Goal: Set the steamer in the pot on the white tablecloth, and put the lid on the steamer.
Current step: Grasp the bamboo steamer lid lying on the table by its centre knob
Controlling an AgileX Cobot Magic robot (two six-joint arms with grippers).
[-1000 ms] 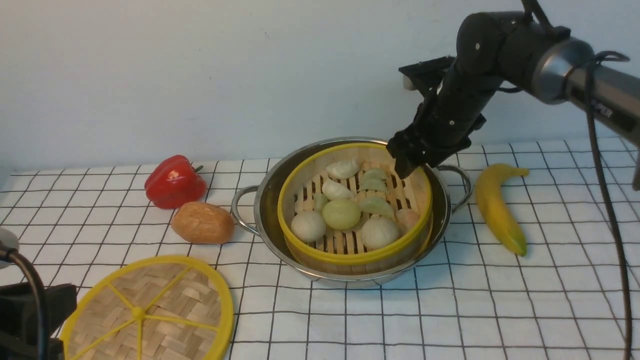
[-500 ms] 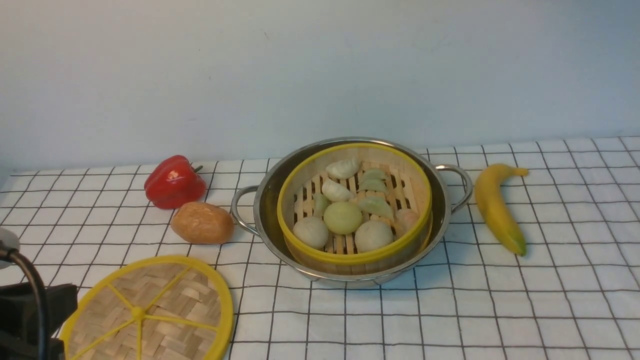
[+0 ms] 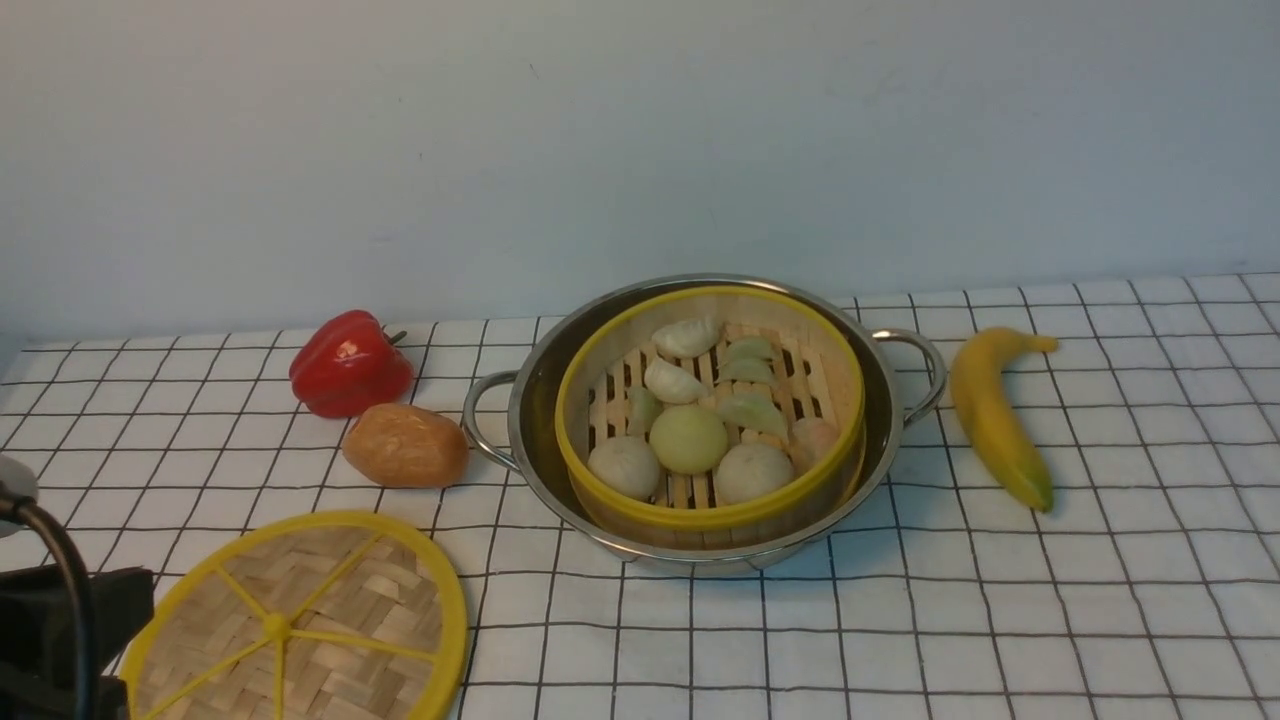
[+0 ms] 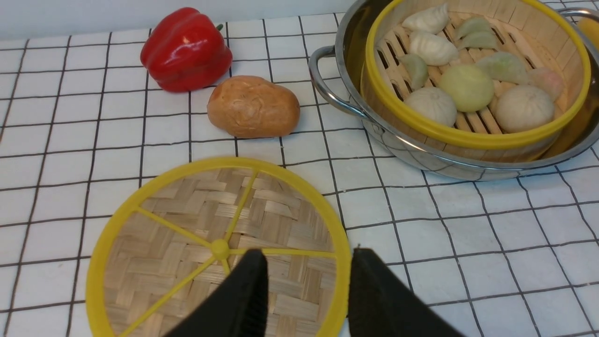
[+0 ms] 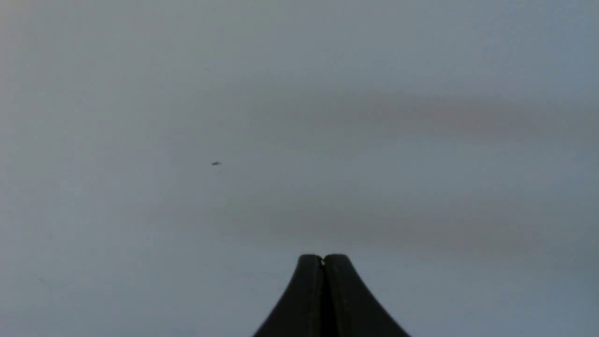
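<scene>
Lid (image 3: 290, 620) of woven bamboo, yellow-rimmed with yellow spokes meeting at a centre hub, lies flat at the near-left corner of the white tablecloth (image 3: 1000, 620). A dark part of the left arm (image 3: 50, 630) sits just beside it at the frame's edge. Seen from the left wrist, the left hand (image 4: 307, 252) hangs over the lid's near side with its two black fingers (image 4: 248, 290) spread apart, released and holding nothing. The yellow rim shows in the gap between them, and they are well clear of the weave.

Farther back, a red bell pepper (image 3: 348, 365) rests near the pale wall (image 3: 600, 150), with a brown potato (image 3: 405, 445) just in front of it, close to the pot's left handle.

At centre, the shiny steel pot (image 3: 530, 400) stands on the cloth, with the steamer (image 3: 700, 515) seated inside it and sitting toward the pot's right side. The steamer's yellow rim rises above the pot's edge. Pale dumplings and round buns (image 3: 688, 438) lie on the slatted floor, uncovered.

To the right, a banana (image 3: 990, 415) lies on the cloth just beside the pot's right handle, apart from it.

The right hand (image 5: 323, 257) is out of the front view. Its own camera shows its fingertips clenched together, empty, against blank grey.
</scene>
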